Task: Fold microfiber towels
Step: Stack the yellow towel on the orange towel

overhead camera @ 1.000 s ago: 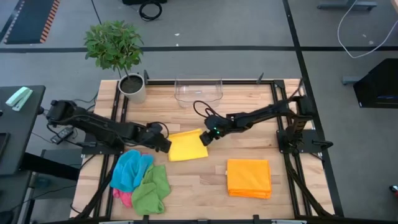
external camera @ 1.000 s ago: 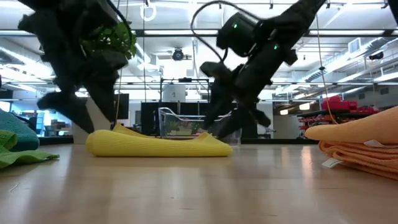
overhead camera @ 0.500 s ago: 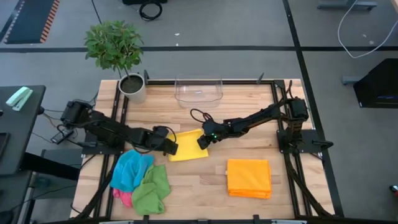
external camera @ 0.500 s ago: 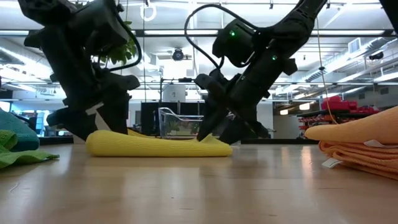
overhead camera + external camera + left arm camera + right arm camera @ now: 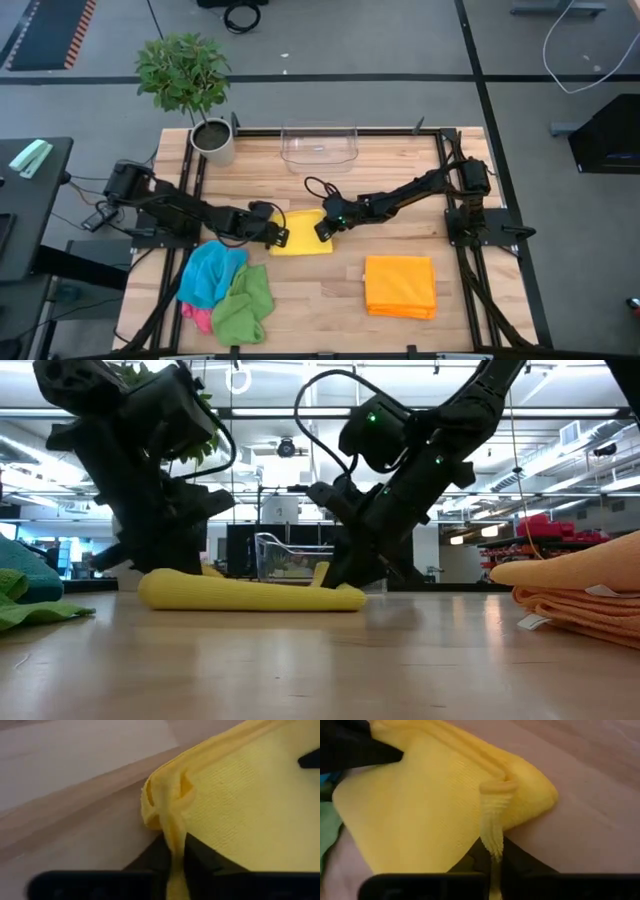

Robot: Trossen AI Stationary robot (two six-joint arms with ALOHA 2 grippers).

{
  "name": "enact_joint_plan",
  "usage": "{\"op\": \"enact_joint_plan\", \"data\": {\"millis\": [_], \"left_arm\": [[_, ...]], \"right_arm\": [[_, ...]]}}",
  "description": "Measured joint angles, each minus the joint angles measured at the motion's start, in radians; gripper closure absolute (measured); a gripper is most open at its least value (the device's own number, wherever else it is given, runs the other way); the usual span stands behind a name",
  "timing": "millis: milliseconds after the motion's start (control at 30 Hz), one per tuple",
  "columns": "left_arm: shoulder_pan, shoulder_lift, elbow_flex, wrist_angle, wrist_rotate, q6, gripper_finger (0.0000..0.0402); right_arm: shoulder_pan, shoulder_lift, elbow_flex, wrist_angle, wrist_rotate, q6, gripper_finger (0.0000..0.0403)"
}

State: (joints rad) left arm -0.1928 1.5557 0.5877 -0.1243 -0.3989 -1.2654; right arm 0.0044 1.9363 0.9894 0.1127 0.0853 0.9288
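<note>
The soft yellow microfiber towel (image 5: 303, 232) lies flat in the middle of the wooden table (image 5: 400, 225). The left gripper (image 5: 279, 236) pinches its left corner and the right gripper (image 5: 324, 227) pinches its right edge — both squeezed tight on a small fold of cloth. If one arm lifts faster, that little pinch could slip out (only a thin bit is held) and the fold would go crooked. The arms hide the corners from above — but not the far edge.

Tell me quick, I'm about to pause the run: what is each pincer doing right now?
Left pincer: closed, pinching the left edge of the yellow towel.
Right pincer: closed, pinching the same towel's right edge.
</note>
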Motion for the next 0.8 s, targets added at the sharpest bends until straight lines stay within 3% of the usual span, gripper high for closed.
{"op": "enact_joint_plan", "data": {"millis": [67, 200, 367, 600, 800], "left_arm": [[0.0, 0.001, -0.001, 0.055, 0.011, 0.038, 0.0387], [-0.001, 0.001, -0.001, 0.188, 0.025, 0.078, 0.0384], [-0.033, 0.0, -0.001, 0.365, 0.033, 0.081, 0.0393], [-0.095, -0.002, 0.001, 0.641, 0.036, 0.082, 0.0393], [-0.089, 0.074, 0.147, 0.649, 0.074, 0.115, 0.0393]], "right_arm": [[0.004, -0.018, 0.0, -0.013, 0.0, 0.003, 0.0393], [0.032, -0.103, -0.001, -0.073, 0.022, 0.044, 0.0395], [0.115, -0.28, -0.001, -0.305, 0.069, 0.16, 0.0397], [0.345, -0.5, 0.0, -0.624, 0.182, 0.497, 0.0398], [0.546, -0.568, 0.002, -0.813, 0.268, 0.779, 0.0399]]}}
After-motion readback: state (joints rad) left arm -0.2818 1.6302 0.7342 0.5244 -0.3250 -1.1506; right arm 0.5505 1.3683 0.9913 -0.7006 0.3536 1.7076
